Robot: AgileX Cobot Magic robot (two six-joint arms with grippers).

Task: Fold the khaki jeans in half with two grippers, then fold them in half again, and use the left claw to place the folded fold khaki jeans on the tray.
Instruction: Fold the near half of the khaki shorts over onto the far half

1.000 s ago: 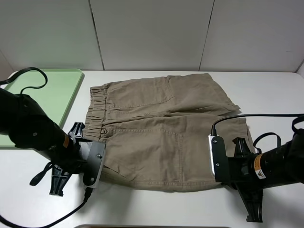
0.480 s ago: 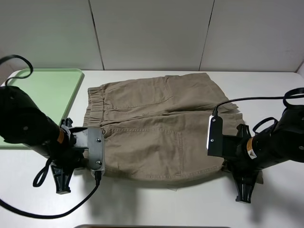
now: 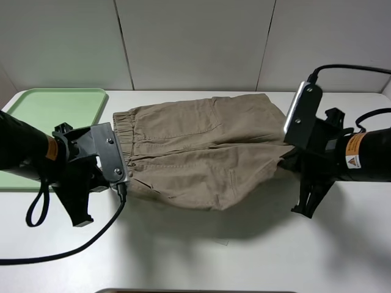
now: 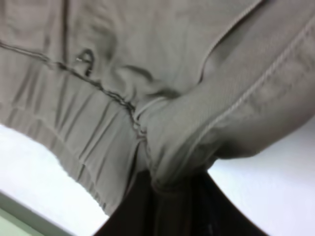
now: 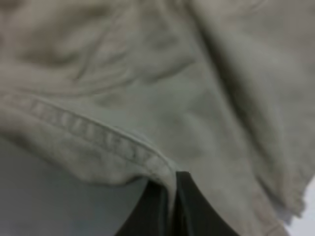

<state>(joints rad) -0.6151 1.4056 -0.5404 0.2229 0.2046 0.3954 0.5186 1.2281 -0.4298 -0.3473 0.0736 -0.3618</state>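
The khaki jeans (image 3: 201, 140) lie across the middle of the white table, waistband to the left and leg hems to the right. Their near edge is raised off the table and hangs in a sagging fold. My left gripper (image 3: 124, 178) is shut on the near waistband corner. In the left wrist view the bunched cloth (image 4: 147, 88) is pinched in that gripper (image 4: 170, 199). On the near leg hem, my right gripper (image 3: 286, 160) is shut. The right wrist view shows the hem (image 5: 98, 142) clamped in it (image 5: 170, 204). The mint-green tray (image 3: 43, 107) sits at the far left, nothing on it.
A black cable (image 3: 85, 244) from the left arm loops over the table's near left part. Another cable (image 3: 348, 68) arches above the right arm. Grey wall panels close the far side. The shorts cast a shadow (image 3: 244, 213) on the table.
Both grippers have risen and moved toward the far side, lifting the near edge of the shorts off the table. The cloth that lay flat now hangs folded between them.
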